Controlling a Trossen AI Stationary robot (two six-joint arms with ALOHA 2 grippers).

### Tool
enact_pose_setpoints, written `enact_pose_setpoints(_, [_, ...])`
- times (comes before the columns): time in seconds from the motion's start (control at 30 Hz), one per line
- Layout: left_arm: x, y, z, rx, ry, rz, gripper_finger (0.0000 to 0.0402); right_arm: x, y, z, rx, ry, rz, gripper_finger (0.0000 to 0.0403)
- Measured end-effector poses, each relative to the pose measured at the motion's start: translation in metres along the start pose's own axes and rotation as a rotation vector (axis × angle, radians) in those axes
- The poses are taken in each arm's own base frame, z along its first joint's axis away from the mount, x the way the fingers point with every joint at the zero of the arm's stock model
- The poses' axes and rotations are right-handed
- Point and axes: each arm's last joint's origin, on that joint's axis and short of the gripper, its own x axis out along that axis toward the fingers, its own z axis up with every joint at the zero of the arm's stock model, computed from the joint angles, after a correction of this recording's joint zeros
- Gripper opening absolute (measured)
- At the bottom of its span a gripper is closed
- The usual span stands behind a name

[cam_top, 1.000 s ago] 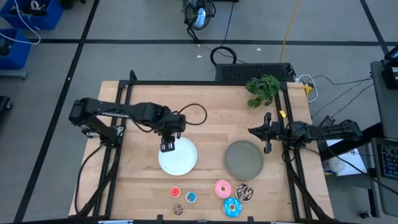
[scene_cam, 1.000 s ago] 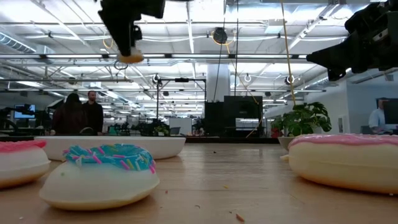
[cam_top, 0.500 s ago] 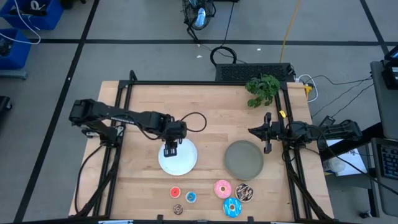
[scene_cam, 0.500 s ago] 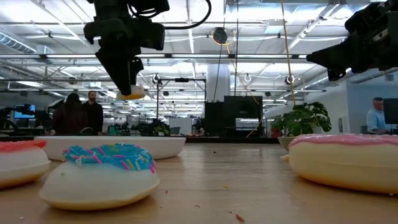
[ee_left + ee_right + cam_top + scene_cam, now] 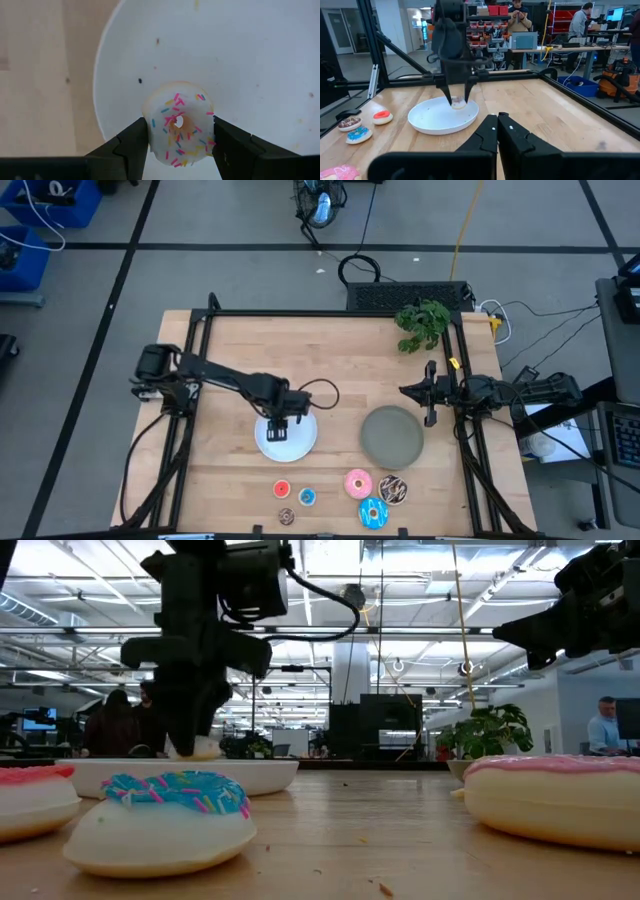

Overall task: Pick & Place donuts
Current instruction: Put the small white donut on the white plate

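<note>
Lowering fast, the left gripper (image 5: 178,145) now sits just over the white plate (image 5: 300,442), fingers clamped on the whitish sprinkled donut (image 5: 179,123); it prob. touches the plate already, so release comes next. Right gripper (image 5: 430,393) waits w/ fingers together beside the grey plate (image 5: 392,436).

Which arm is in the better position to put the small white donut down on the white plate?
Left. The left gripper holds the whitish donut low over the white plate. The right gripper waits over the table, beyond the grey plate.
</note>
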Motion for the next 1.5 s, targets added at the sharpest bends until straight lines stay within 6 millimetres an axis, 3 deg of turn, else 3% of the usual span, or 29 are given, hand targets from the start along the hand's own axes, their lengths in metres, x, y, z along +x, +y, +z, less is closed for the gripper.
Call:
enact_pose_setpoints(0.7, [0.003,-0.002,0.003,0.034,-0.024,0.004,0.0198,0.0,0.0,0.0,0.004,0.0,0.0,0.0])
enact_pose_setpoints(0.97, [0.018,0.004,-0.011,0.046,0.039,0.016,0.0198,0.0,0.0,0.0,0.002,0.0,0.0,0.0])
enact_pose_setpoints(1.27, [0.019,0.004,-0.011,0.071,0.035,0.015,0.0198,0.0,0.0,0.0,0.001,-0.001,0.0,0.0])
enact_pose_setpoints(1.5, [0.019,0.002,-0.01,0.099,0.031,-0.029,0.0231,0.0,0.0,0.0,0.001,-0.001,0.0,0.0])
